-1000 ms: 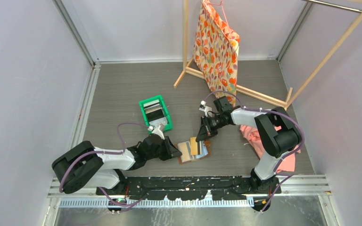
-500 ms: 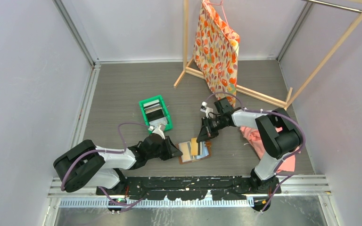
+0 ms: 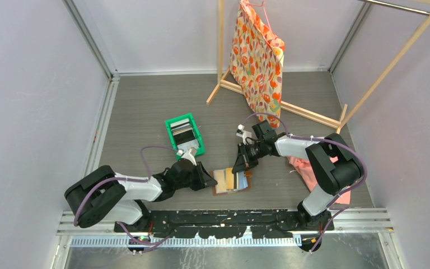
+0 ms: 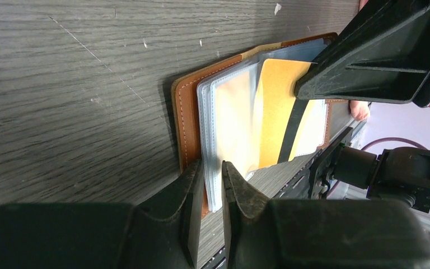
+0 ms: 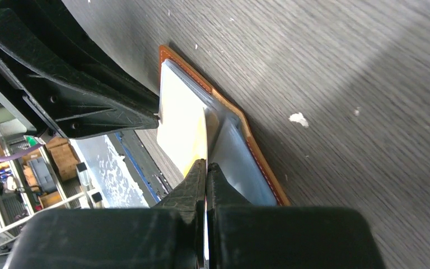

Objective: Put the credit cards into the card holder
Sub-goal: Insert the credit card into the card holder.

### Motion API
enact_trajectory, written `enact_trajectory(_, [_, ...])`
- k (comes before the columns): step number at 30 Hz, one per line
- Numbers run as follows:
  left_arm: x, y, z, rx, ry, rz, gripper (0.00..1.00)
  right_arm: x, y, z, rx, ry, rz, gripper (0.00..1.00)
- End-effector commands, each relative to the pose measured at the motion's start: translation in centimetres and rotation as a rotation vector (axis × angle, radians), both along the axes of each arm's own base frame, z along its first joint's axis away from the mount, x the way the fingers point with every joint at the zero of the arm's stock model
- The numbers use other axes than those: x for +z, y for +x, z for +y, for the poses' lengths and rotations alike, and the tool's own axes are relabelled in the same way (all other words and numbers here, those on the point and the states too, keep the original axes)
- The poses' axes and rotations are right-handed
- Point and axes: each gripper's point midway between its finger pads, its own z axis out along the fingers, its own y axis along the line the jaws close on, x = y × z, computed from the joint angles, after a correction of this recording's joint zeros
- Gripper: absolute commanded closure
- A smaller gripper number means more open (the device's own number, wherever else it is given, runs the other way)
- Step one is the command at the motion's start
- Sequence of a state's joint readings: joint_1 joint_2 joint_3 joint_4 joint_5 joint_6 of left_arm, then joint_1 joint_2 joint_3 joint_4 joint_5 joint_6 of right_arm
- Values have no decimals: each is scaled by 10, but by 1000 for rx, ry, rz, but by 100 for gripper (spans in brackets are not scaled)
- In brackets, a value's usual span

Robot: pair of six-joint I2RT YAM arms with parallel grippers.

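left gripper (image 4: 213, 171): its two dark fingers stand nearly together, pinched on the near edge of the card holder (image 4: 185, 112), with the clear sleeve pages caught in the narrow gap between them. the arm lies low over the table (image 3: 140, 106), reaching the card holder from its left side.

right gripper (image 5: 206, 168): fingers pressed together on a thin gold card (image 4: 277, 101), gripping it by one edge. the gripper comes down on the card holder from the far right. the gold card has a dark stripe across it and lies over the open card holder's sleeves, roughly at their middle; whether its leading edge is already inside a slot cannot be told.

the card holder lies open and flat on the table between the two grippers, brown leather rim outward, pale blue lining and clear pockets facing up.

beyond the card holder and to its left, well apart from it, stands a green bin (image 3: 179, 117) with more credit cards (image 3: 183, 134) on edge inside. right of the card holder, past the right arm, a pink cloth (image 3: 302, 165) lies on the table. far beyond the card holder, a floral garment (image 3: 257, 61) hangs on a wooden rack (image 3: 221, 50).
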State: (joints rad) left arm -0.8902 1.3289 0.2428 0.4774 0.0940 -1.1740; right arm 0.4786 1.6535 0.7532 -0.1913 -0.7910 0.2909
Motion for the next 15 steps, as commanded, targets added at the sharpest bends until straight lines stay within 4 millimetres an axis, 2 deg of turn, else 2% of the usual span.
enact_trajectory(1, [-4,-1,-1,-9,16,8,80,-3,10,2,-9,-15,-62,99])
enact_trajectory(6, [-3,-1,-2,-13,11,9,80,-10,9,5,-38,-5,-2,99])
enact_trajectory(12, [-4,-2,0,-5,21,12,80,-5,8,-7,-124,-11,42,99])
enact_trajectory(15, [-4,-2,1,-3,22,12,80,-4,3,-6,-127,13,55,99])
